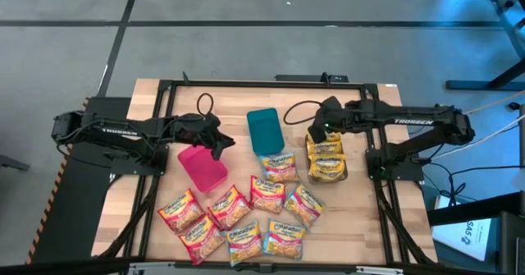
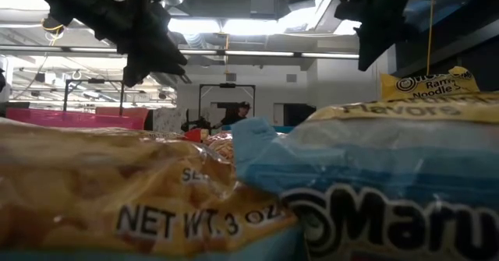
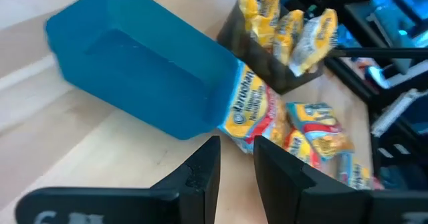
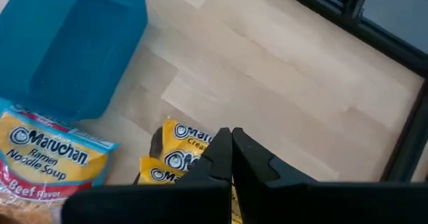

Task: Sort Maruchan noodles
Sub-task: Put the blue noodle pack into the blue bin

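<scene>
Several Maruchan noodle packets [image 1: 238,217] in red, yellow and light-blue wrappers lie flat on the near part of the wooden table. One red-banded packet [image 1: 279,167] lies against the near end of the teal bin [image 1: 265,130]. Yellow packets [image 1: 326,158] stand on edge in a dark bin [image 3: 267,57]. My left gripper [image 1: 220,144] hovers open and empty over the far corner of the pink bin [image 1: 203,167], its fingers [image 3: 204,170] pointing toward the teal bin. My right gripper [image 1: 314,135] hangs shut and empty above the yellow packets [image 4: 177,150].
The three bins stand in a row across the table's middle, with bare wood [image 1: 238,103] behind them toward the far edge. Black frame rails [image 1: 164,127] run along the table's left and right sides. In the low view, packets [image 2: 156,191] fill the foreground.
</scene>
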You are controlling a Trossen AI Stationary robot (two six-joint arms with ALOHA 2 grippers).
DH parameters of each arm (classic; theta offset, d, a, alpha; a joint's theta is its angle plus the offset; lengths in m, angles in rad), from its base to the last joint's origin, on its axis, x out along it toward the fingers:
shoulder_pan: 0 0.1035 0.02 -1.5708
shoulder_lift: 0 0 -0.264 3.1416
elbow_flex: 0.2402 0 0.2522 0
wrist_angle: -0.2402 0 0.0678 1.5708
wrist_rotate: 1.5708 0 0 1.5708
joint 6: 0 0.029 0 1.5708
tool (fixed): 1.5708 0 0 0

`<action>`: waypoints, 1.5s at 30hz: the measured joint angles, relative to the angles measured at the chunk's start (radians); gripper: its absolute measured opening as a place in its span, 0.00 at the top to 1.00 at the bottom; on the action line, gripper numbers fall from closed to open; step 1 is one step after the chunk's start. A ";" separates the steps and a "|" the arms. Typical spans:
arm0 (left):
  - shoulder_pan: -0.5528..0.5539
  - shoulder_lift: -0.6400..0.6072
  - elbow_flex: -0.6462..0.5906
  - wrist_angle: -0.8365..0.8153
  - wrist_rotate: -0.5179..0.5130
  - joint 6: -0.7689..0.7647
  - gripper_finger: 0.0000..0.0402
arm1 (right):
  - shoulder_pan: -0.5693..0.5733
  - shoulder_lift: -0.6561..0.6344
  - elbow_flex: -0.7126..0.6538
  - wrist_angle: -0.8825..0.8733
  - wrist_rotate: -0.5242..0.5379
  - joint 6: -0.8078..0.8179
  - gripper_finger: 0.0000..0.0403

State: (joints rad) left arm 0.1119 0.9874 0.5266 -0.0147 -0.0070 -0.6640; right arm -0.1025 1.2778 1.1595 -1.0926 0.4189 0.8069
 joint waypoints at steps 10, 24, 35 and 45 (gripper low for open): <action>0.000 0.000 0.000 -0.002 -0.032 0.080 0.79 | -0.023 0.068 0.000 0.382 -0.411 -0.272 0.99; 0.000 0.000 0.000 -0.102 -0.074 0.072 0.79 | -0.022 0.305 0.000 0.434 -0.689 -0.375 0.62; 0.000 0.000 0.000 -0.107 -0.081 0.072 0.79 | -0.022 0.406 0.088 0.388 -0.738 -0.436 0.52; -0.002 0.000 0.000 -0.108 -0.074 0.071 0.79 | -0.024 0.552 0.235 0.132 -0.589 -0.563 0.52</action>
State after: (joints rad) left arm 0.1101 0.9874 0.5266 -0.1223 -0.0807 -0.5930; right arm -0.1268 1.8298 1.3945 -0.9610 -0.1700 0.2439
